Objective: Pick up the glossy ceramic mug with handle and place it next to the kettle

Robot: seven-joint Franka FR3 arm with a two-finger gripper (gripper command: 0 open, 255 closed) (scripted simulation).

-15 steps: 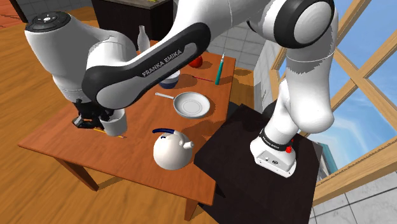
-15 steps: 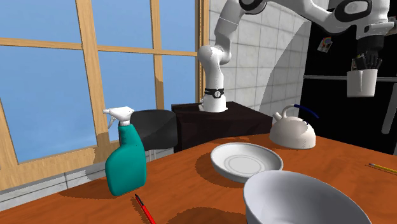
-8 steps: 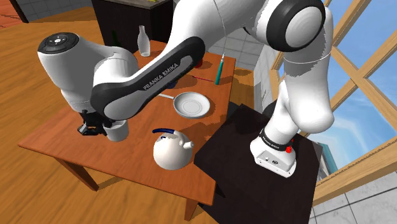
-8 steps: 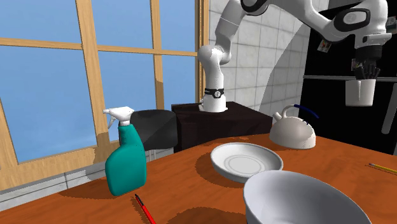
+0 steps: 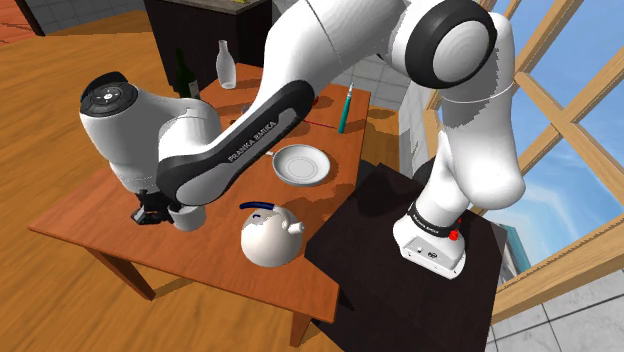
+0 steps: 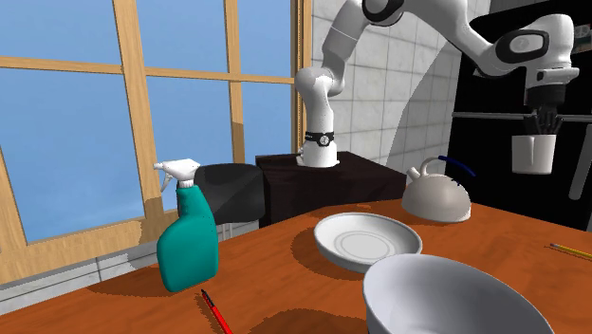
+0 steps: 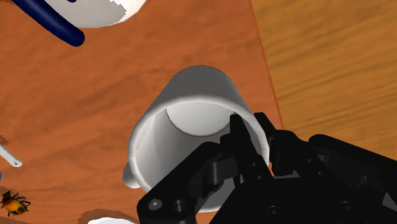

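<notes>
A plain white mug hangs in my black gripper, just above the wooden table. In the wrist view the gripper is shut on the mug, one finger inside the rim and one outside. The mug's handle juts out on the side away from the fingers. The white kettle with a dark blue handle stands on the table, a short way to the shoulder view's right of the mug.
A white shallow bowl lies beyond the kettle. A teal spray bottle, a red pencil and a large white bowl sit at the table's far end. Two bottles stand at the back. The table edge and wooden floor lie close beside the mug.
The gripper has carried the mug downward, closer to the table, and slightly toward the kettle. The grip on the rim is unchanged.
</notes>
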